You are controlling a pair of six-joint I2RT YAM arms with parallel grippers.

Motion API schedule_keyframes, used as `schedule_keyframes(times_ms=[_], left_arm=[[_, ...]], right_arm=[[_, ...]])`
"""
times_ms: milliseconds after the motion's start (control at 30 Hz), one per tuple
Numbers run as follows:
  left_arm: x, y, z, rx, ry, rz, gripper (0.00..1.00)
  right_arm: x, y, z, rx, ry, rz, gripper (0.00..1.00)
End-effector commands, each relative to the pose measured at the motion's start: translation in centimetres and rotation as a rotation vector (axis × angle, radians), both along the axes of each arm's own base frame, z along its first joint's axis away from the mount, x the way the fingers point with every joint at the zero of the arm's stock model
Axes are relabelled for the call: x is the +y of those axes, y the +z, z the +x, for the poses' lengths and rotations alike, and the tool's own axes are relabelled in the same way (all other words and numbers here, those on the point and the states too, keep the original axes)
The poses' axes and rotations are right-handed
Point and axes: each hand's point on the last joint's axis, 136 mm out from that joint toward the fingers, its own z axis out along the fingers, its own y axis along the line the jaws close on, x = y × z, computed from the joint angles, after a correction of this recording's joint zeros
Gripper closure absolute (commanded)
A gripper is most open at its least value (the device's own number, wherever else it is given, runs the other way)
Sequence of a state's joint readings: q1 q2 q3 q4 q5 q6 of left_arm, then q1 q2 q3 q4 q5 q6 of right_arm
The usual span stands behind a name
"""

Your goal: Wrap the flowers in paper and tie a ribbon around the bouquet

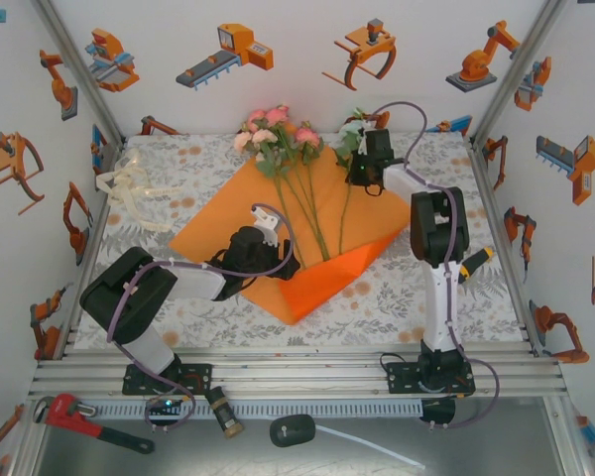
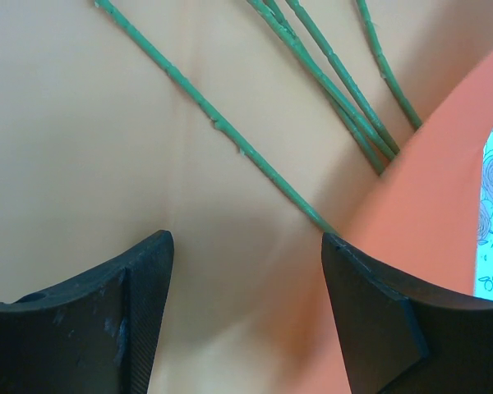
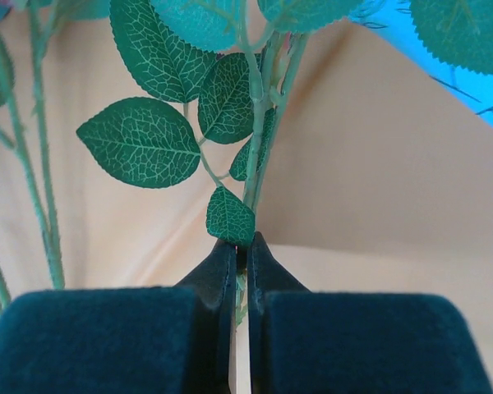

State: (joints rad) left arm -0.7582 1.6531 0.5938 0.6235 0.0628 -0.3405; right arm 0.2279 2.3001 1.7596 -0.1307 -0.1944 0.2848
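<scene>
Our right gripper point(image 3: 240, 246) is pressed together on a leafy stem of the flowers point(image 1: 276, 134), which lie on the paper point(image 1: 213, 220); our left gripper point(image 2: 246, 240) hangs spread above that sheet, seemingly touching nothing. We see the ribbon point(image 1: 129, 193) heaped far left.

Orange paper point(image 1: 203, 230), pink and cream flowers point(image 1: 276, 131), floral tabletop point(image 1: 377, 297).
The paper is plain bright orange; the flowers carry green leaves and green stems. The ribbon point(image 1: 129, 190) is sheer cream-white. The tabletop cloth is pale, printed with grey rose outlines and orange blotches. The left claw point(image 2: 246, 246) and right claw point(image 3: 239, 246) are black.
</scene>
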Motion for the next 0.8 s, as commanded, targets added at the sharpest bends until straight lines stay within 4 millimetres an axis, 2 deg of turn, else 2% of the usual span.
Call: schedule_keyframes(times_ms=[0,100,233,400,500,600,667,767], left_arm=[[-0.4,0.4,0.7,-0.005,0.004,-0.024,0.32],[-0.5,0.1,0.7,0.000,0.004,-0.027,0.33],[-0.7,0.1,0.7,0.000,0.000,-0.035,0.32],[-0.5,0.7,0.5,-0.010,-0.002,-0.046,0.32],[-0.4,1.0,0.3,-0.015,-0.003,-0.051,0.32],[-0.2,1.5,0.2,-0.023,-0.002,-0.055,0.33],[-0.1,1.8,0.2,-0.030,0.001,-0.052,0.32],[0.1,2.0,0.1,-0.033,0.001,-0.048,0.32]], right_arm=[[2.5,5.1,-0.5,-0.130,0.131,0.016,0.97],[3.6,6.0,-0.6,-0.142,0.132,0.052,0.96],[6.2,6.3,-1.1,-0.146,0.187,0.127,0.95],[7.1,3.7,-0.9,-0.052,0.129,0.187,0.91],[7.9,3.0,-1.0,-0.014,0.088,0.238,0.89],[9.3,3.4,-1.2,-0.008,0.103,0.250,0.85],[9.3,3.7,-0.9,-0.025,0.098,0.221,0.85],[7.7,3.4,0.7,-0.052,0.027,0.140,0.86]])
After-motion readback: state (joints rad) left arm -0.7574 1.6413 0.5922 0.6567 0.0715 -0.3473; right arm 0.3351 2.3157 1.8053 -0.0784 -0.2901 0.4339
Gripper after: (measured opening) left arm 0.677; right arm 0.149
